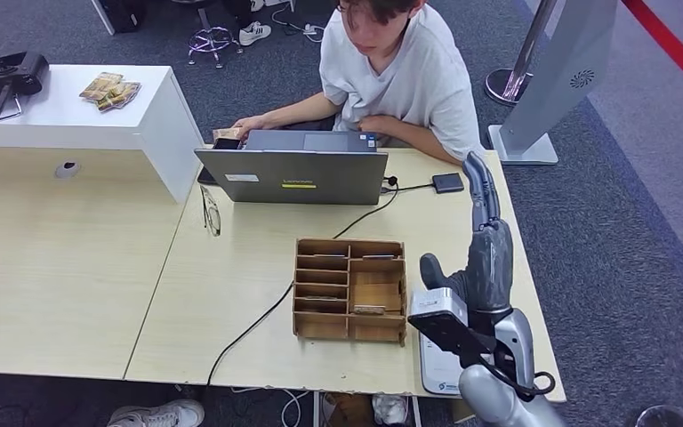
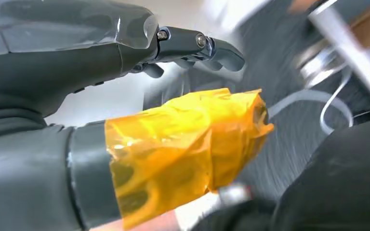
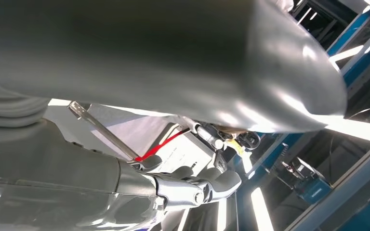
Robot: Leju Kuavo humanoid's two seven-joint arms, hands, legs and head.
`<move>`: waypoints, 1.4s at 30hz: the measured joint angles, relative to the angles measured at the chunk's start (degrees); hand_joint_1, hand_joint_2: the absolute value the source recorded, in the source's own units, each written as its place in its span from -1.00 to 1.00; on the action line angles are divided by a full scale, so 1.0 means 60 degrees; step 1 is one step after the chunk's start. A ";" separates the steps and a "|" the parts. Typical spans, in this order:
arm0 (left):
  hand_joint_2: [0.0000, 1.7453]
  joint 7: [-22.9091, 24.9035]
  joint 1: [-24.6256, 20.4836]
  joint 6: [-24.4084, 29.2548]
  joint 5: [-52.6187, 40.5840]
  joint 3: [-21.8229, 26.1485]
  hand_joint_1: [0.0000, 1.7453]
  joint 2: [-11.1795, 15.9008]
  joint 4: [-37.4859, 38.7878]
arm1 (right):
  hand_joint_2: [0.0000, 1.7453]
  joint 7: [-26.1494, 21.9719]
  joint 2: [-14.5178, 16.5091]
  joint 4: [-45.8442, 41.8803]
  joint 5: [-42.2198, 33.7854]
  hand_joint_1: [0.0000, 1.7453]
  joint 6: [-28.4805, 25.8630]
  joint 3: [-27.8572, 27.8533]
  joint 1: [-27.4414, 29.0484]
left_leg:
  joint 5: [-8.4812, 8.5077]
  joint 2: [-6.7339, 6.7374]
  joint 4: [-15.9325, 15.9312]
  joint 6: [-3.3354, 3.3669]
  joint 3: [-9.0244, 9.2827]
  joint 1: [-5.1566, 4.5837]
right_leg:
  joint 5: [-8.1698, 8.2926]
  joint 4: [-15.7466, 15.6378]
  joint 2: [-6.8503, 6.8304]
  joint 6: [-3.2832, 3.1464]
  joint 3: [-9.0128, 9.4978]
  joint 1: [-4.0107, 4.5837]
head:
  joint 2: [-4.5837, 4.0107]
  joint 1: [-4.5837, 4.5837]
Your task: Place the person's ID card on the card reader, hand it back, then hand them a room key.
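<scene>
My right hand (image 1: 487, 238) is raised over the table's right side, fingers stretched toward the seated person (image 1: 400, 71), and it holds nothing. In the right wrist view its fingers (image 3: 207, 185) are spread apart and bare. A white card reader (image 1: 434, 366) lies flat at the table's front edge, partly under my right forearm. The wooden key organiser (image 1: 350, 289) stands mid-table with flat cards in its slots. The person's hand rests on a small tan object (image 1: 227, 135) behind the laptop; I cannot tell whether it is a card. My left hand (image 2: 139, 115), its thumb wrapped in yellow tape, hangs open over blurred floor.
A grey laptop (image 1: 298, 173) stands open between me and the person. A small black box (image 1: 447, 182) on a cable lies near my right fingertips. Glasses (image 1: 211, 212) lie left of the laptop. A white cabinet (image 1: 98, 116) stands at the back left.
</scene>
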 joint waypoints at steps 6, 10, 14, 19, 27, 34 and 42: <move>-1.00 -0.0641 0.0864 0.0828 0.2135 0.2354 -1.00 0.0155 0.0004 | -1.00 0.0143 0.0046 -0.0461 0.0537 -1.00 0.0198 0.0640 0.0391 | -0.0004 0.0000 -0.0009 -0.0005 -0.0001 0.0001 | -0.0014 0.0000 -0.0001 -0.0014 -0.0007 0.0001 | 0.0000 -0.0002; -1.00 -0.1070 0.1078 0.0967 0.3385 0.3655 -1.00 -0.0009 0.0004 | -1.00 0.0134 0.0048 -0.0691 0.0567 -1.00 0.0128 0.1039 0.0852 | -0.0004 -0.0002 -0.0009 -0.0005 -0.0001 0.0000 | -0.0014 -0.0001 -0.0004 -0.0013 -0.0002 0.0000 | 0.0000 -0.0002; -1.00 -0.1503 0.1161 0.0967 0.4359 0.4836 -1.00 -0.0209 0.0004 | -1.00 0.0126 0.0046 -0.0854 0.0594 -1.00 -0.0020 0.1198 0.1381 | -0.0004 -0.0001 -0.0008 -0.0005 -0.0002 -0.0002 | -0.0014 -0.0003 -0.0004 -0.0013 -0.0001 -0.0002 | 0.0000 0.0000; -1.00 -0.1839 0.1163 0.0909 0.5250 0.5975 -1.00 -0.0379 0.0004 | -1.00 0.0107 0.0040 -0.0925 0.0655 -1.00 -0.0092 0.1215 0.1744 | -0.0005 0.0000 -0.0008 -0.0004 0.0000 -0.0001 | -0.0013 -0.0004 -0.0003 -0.0013 -0.0001 -0.0001 | 0.0000 0.0000; -1.00 -0.2069 0.1161 0.0642 0.6834 0.7701 -1.00 -0.0468 0.0004 | 1.00 0.0004 -0.0245 -0.0952 0.0836 -1.00 -0.0083 0.1229 0.2095 | -0.0005 0.0000 -0.0008 -0.0004 0.0001 0.0000 | -0.0014 -0.0003 -0.0003 -0.0014 -0.0002 0.0001 | 0.0000 -0.0003; -1.00 -0.2047 0.1157 0.0478 0.6764 0.8217 -1.00 -0.0640 0.0004 | 1.00 0.0208 -0.0574 -0.0923 0.1446 -1.00 -0.0083 0.1303 0.2372 | -0.0010 0.0001 -0.0008 -0.0003 -0.0001 -0.0002 | -0.0014 -0.0005 -0.0003 -0.0013 -0.0001 -0.0001 | 0.0000 0.0001; -1.00 -0.1847 0.1146 0.0437 0.6530 0.8224 -1.00 -0.0709 0.0004 | 1.00 0.0536 -0.0715 -0.0688 0.2197 -1.00 -0.0083 0.1420 0.2337 | -0.0010 0.0000 -0.0008 -0.0004 0.0001 0.0000 | -0.0013 -0.0004 -0.0003 -0.0013 -0.0001 0.0001 | 0.0000 0.0000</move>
